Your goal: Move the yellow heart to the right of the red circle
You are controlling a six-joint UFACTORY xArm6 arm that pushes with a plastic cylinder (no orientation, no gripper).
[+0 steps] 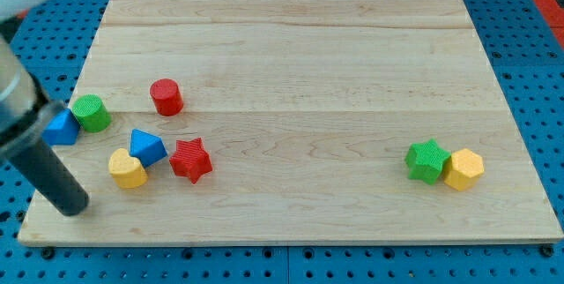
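Note:
The yellow heart [128, 168] lies near the board's lower left, touching a blue triangle [147, 146]. The red circle [166, 97] stands above and to the right of it, apart from it. My tip [74, 206] rests on the board at the lower left, a short way left of and below the yellow heart, not touching it. The dark rod slants up to the view's left edge.
A red star [191, 160] lies right of the blue triangle. A green circle [92, 113] and a second blue block [62, 128] sit at the left edge. A green star [426, 160] and a yellow hexagon [463, 169] touch at the right. The wooden board [291, 55] ends near the bottom.

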